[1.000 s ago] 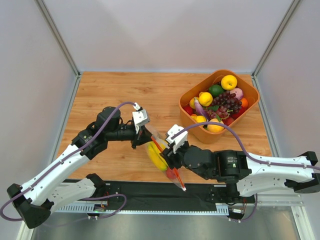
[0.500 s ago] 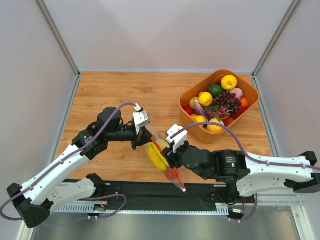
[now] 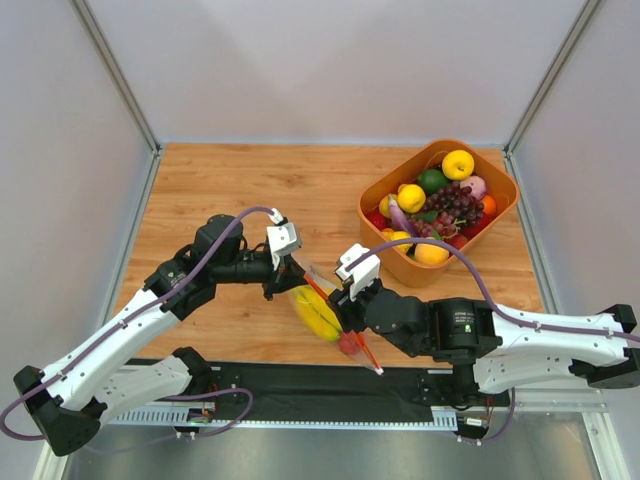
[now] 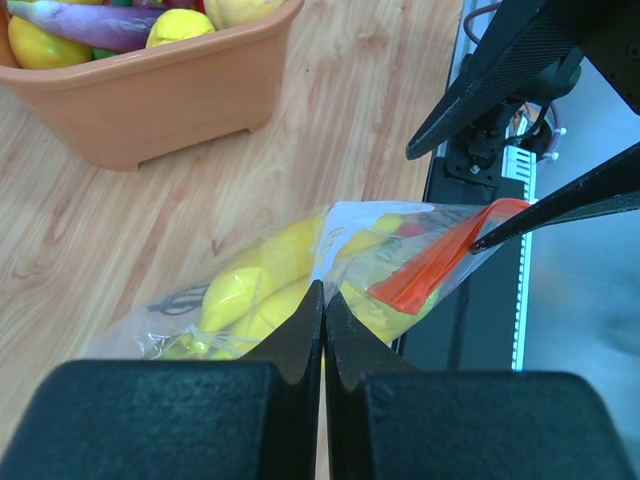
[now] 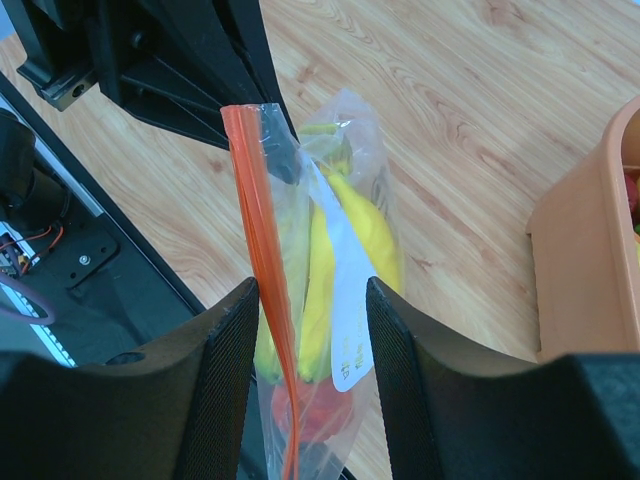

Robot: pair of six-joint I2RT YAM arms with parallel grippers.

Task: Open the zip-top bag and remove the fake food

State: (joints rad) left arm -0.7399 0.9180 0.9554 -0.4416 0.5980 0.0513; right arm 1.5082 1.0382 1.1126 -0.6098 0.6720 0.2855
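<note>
**Step in hand: opening the bag.** The zip-top bag hangs between the two arms over the near edge of the counter, its fruit inside.

1. The left pincer is pressed together on the clear film at one edge of the bag and carries it.
2. The right pincer stands apart, straddling the bag's top. The red-orange zip strip runs down between the fingers, close to one of them. The other finger is clear of the film, so nothing is clamped.
3. The zip strip reads as a single flat band and appears sealed.
4. Contents visible through the film: the yellow banana bunch and, below it, a small red fruit (tan-brown balls cannot be made out).

**Next move, as judged.** The right pincer needs to close on one lip of the strip only, then pull away from the left hold to part the seal. Catching both lips would tug the whole bag. The orange tub of other fruit sits well apart and takes no part.
</note>
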